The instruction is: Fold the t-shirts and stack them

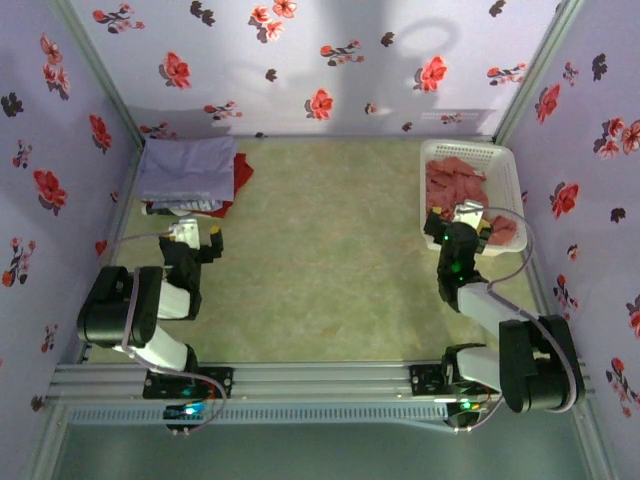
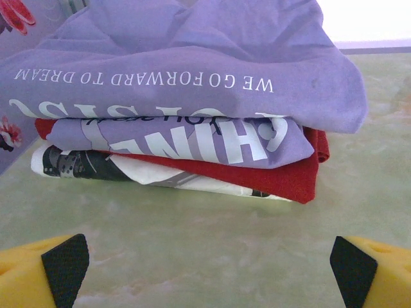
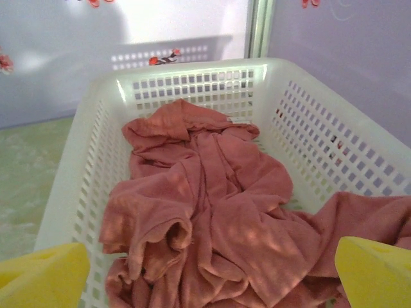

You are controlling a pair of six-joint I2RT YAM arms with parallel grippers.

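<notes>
At upper left, folded t-shirts [image 1: 185, 165] lie stacked; left fingers [image 2: 64, 266] spread wide, empty; right fingers [image 3: 45, 276] likewise, above the salmon t-shirt [image 3: 212, 205] in the basket [image 3: 192, 74].

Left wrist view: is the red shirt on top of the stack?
No, a lavender shirt tops it; the red shirt lies lower.

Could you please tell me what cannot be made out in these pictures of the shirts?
- Left wrist view: the red shirt and the white printed shirt show just folded edges; the top purple shirt covers the rest.
- Right wrist view: the salmon-red cloth in the basket is crumpled and cut off by the bottom edge; one shirt or several, I cannot tell.
- Top view: the stack has lettering too small to read.
</notes>
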